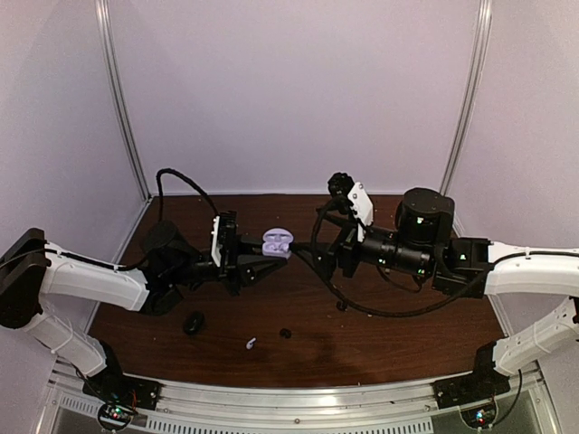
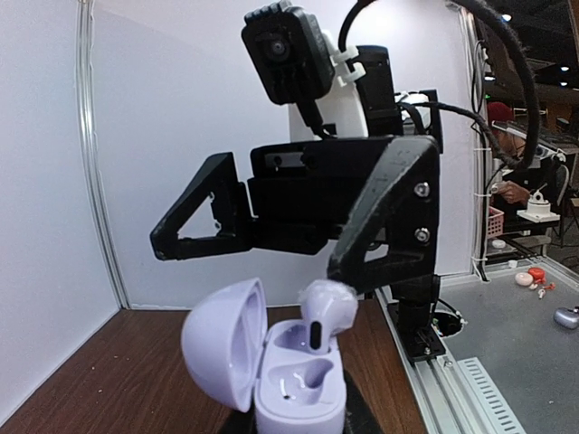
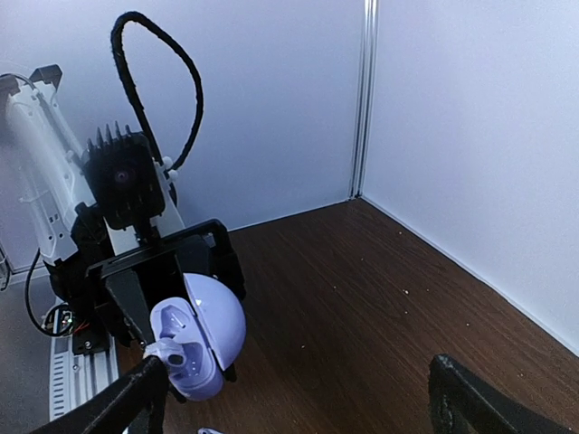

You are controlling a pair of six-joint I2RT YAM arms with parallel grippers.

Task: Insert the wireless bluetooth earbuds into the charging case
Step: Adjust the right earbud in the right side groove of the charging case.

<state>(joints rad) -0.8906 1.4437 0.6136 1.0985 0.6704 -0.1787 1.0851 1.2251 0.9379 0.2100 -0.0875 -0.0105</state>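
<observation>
My left gripper (image 1: 264, 256) is shut on the base of an open lavender charging case (image 1: 277, 242) and holds it above the table. In the left wrist view the case (image 2: 288, 375) has its lid swung left. One white earbud (image 2: 327, 307) stands with its stem in the far socket, and the near socket is empty. My right gripper (image 3: 298, 365) is open. Its left fingertip (image 3: 145, 384) rests against the earbud (image 3: 168, 353) on the case (image 3: 204, 325). A second white earbud (image 1: 251, 344) and a small black earbud (image 1: 285, 333) lie on the table.
A black rounded object (image 1: 194, 322) lies on the wooden table (image 1: 380, 344) at the front left. Another small black bud (image 1: 342, 306) lies under the right arm. White walls close in the back and sides. An aluminium rail (image 1: 289, 402) runs along the near edge.
</observation>
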